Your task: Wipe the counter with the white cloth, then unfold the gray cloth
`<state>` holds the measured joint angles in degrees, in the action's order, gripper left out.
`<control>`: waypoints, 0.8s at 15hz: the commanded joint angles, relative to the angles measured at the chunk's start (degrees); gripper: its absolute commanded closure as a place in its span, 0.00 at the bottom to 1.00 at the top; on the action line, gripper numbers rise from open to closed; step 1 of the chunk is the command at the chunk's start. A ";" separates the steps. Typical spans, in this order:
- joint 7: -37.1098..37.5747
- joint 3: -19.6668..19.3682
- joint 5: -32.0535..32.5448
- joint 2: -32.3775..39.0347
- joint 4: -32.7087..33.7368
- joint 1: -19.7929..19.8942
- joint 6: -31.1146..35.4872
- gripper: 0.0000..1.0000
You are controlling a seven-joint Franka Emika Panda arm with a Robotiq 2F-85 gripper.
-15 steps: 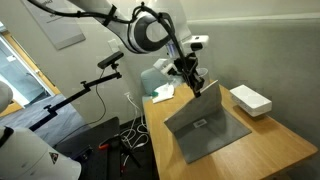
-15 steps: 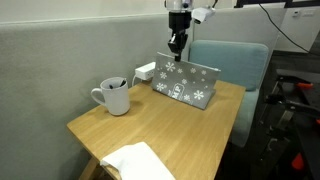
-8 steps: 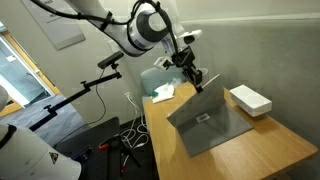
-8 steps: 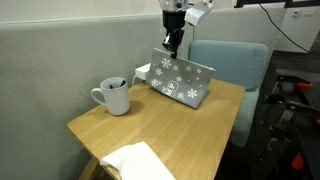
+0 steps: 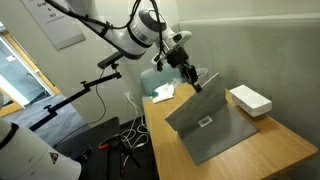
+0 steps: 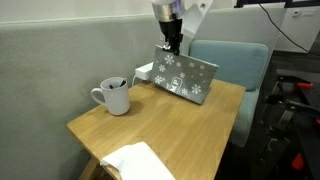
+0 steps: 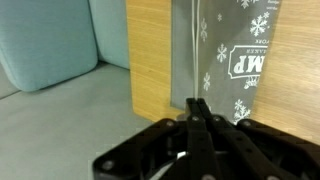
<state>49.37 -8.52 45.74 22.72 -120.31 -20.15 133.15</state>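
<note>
Holding the gray cloth [image 6: 184, 76] up by its top edge, I have the gripper [image 6: 171, 44] pinched hard on a thin edge of it, and in the wrist view the jaws are all but together.

I take the mug [image 6: 112, 96], at the left of the table [image 6: 200, 135], as my marker. The white cloth [image 6: 135, 160] lies folded to the right of the mug and nearer the camera, well apart from the gripper. Farther right of the mug and behind it, the gray cloth hangs tilted with its lower edge resting on the wood. Right of that again stands the blue chair [image 6: 232, 60].

My main worry is the grip. With so little of it in the jaws, a quick lift could pull the edge free and let the cloth fall back flat. Swinging toward the mug could drag the trailing edge into it and tip it. Carrying too far right of the mug could spill the cloth over the table edge beside the chair.
</note>
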 commanded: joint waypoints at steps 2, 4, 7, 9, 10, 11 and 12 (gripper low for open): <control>4.86 4.48 5.73 4.21 4.27 0.31 -10.00 1.00; 4.92 6.30 6.60 5.62 5.01 0.98 -10.83 1.00; 3.88 8.03 6.44 7.58 5.80 1.52 -11.11 1.00; 3.53 8.66 6.20 8.61 6.03 1.73 -10.60 1.00; 3.34 8.95 6.13 8.90 5.98 1.86 -10.20 1.00; 3.24 9.22 6.15 9.10 5.92 2.00 -9.74 1.00; 2.81 9.59 5.92 9.09 5.74 2.22 -9.30 1.00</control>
<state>53.28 -0.47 51.29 31.33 -115.31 -19.11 124.06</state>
